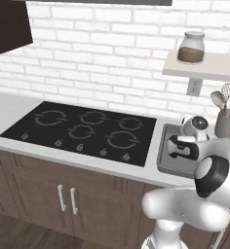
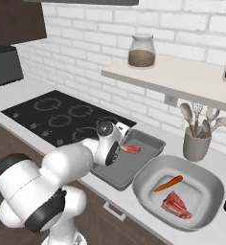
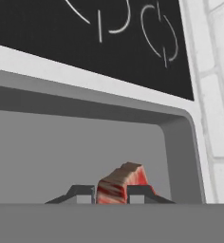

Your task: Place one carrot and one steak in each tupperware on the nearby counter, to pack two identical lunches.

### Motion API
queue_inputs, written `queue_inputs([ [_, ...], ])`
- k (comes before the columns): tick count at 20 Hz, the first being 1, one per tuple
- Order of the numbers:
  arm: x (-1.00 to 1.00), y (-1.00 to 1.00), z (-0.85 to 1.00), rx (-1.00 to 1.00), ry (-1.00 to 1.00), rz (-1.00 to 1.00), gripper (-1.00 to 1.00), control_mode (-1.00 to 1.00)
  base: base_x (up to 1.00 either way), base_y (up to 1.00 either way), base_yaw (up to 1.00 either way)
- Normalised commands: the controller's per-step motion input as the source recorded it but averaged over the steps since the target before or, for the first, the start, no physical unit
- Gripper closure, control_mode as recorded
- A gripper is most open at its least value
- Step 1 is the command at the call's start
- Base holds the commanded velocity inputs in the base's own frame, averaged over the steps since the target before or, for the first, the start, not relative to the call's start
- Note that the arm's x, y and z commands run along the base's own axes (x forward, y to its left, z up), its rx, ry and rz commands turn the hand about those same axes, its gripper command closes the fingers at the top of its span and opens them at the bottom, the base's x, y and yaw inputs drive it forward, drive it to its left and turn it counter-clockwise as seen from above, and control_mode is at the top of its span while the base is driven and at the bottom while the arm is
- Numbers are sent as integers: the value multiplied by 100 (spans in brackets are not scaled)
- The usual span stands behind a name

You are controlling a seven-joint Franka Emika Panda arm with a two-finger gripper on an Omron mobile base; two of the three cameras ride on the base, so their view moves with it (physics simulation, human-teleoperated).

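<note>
My gripper (image 3: 111, 192) is shut on a steak (image 3: 121, 182), a red marbled slab between the two fingertips. It is inside the darker rectangular tupperware (image 3: 85, 90), low over the tray's floor near the far corner. From the right base view the held steak (image 2: 130, 149) sits at the gripper (image 2: 123, 149) over that tray (image 2: 153, 140). The lighter oval tupperware (image 2: 148, 184) beside it holds one carrot (image 2: 168, 183) and another steak (image 2: 176, 205). In the left base view the hand (image 1: 178, 148) covers most of the tray (image 1: 163, 155). I cannot tell whether the held steak touches the tray floor.
The black stovetop (image 2: 62, 117) lies left of the tray on the light counter (image 2: 19, 93). A grey utensil holder (image 2: 196, 143) stands behind the containers. A shelf above carries a jar (image 2: 141, 51). A black toaster (image 2: 5, 64) sits at the far left.
</note>
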Motion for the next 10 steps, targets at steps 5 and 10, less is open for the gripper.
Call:
queue_inputs([
  [5, 36, -8, -21, 0, 2, -1, 100, -100, 0, 0, 0],
  [10, 36, -16, -24, 0, 1, -1, 100, -100, 0, 0, 0],
])
